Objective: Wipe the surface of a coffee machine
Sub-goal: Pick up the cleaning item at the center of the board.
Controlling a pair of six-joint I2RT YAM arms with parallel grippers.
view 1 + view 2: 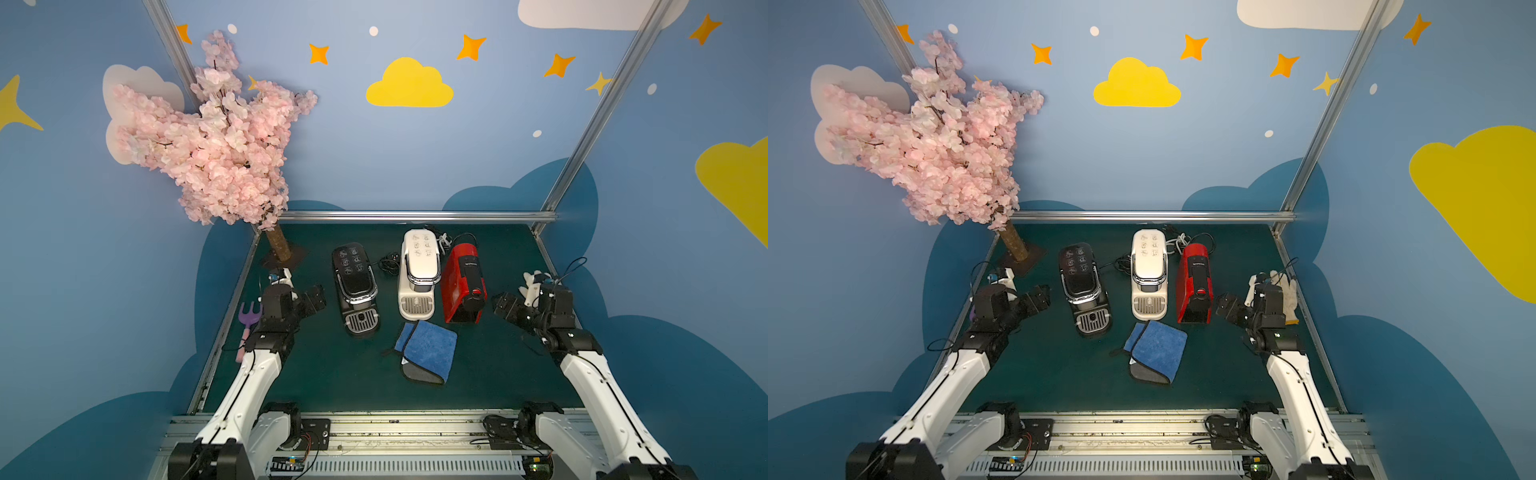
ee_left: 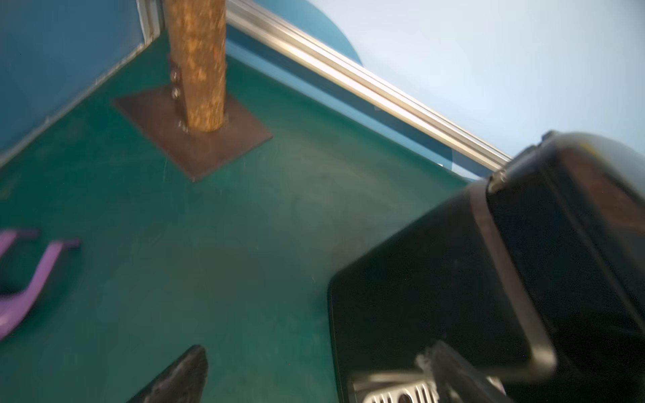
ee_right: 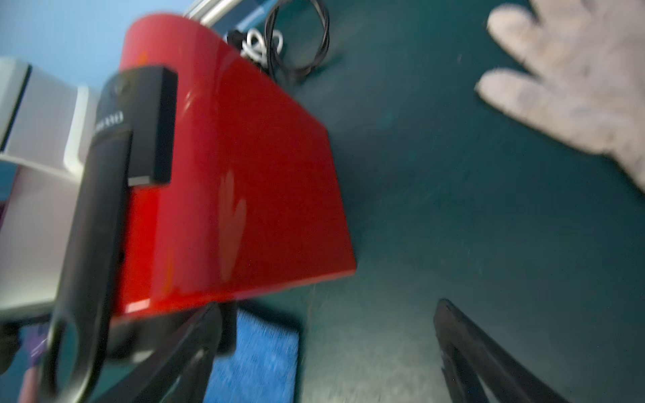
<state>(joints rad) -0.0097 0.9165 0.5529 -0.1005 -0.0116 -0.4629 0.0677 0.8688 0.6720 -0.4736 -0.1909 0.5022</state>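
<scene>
- Coffee machine [image 1: 419, 274], cream-white, stands btwn black machine [image 1: 355, 286] & red machine [image 1: 463, 286].
- Left tool [image 1: 318, 297] & right tool [image 1: 500, 305] gape wide, empty.
- Likely best: pinch blue cloth [image 1: 428, 351] at folded edge, lift clear.

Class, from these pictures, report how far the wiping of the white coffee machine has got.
Done: nothing yet; the blue cloth lies on the mat in front of the cream-white coffee machine, ungripped. In hand: nothing; the left gripper and right gripper are open and empty, off to each side. Left: grasp the cloth, wipe the machine.
</scene>
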